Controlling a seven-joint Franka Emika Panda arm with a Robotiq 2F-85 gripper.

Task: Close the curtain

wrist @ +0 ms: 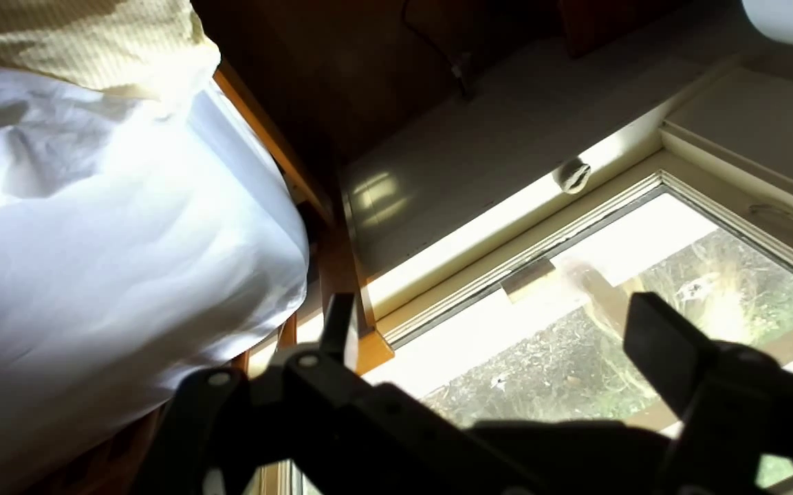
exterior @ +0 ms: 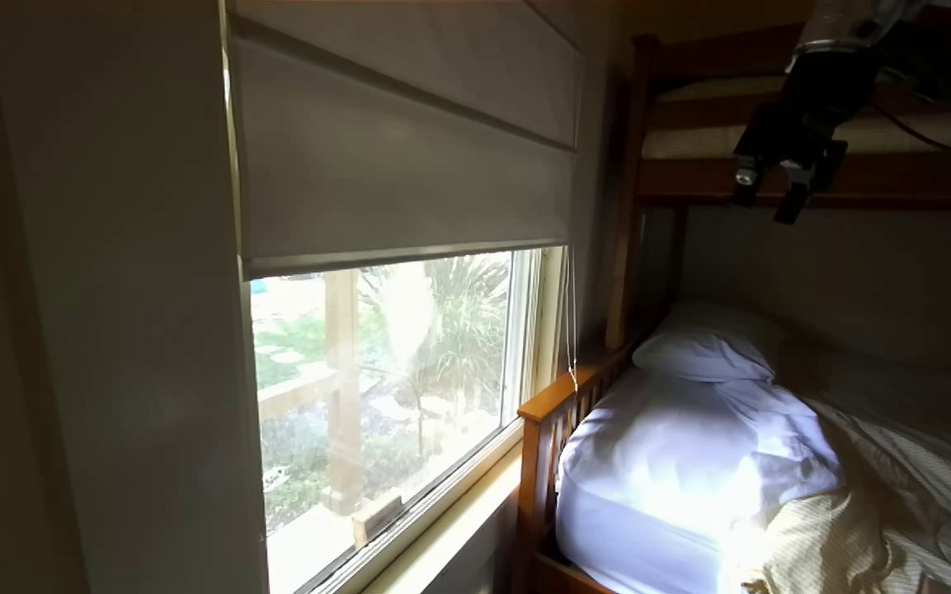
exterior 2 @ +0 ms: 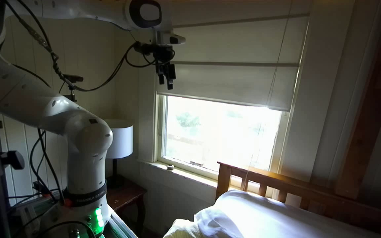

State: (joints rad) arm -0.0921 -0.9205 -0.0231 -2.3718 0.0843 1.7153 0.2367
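Our pincer (exterior: 766,200) stands spread and empty; if we tug the curtain (exterior: 409,161) by one lower corner, it may hang crooked.

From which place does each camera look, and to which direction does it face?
An exterior view: near the window, facing past the curtain to the bunk bed; mainly the end effector shows.
An exterior view: opposite the window, facing it; most of the arm shows.
Wrist view: on the arm, looking down at bedding and sill; fingers show.
Both exterior views share curtain, window and bunk bed.
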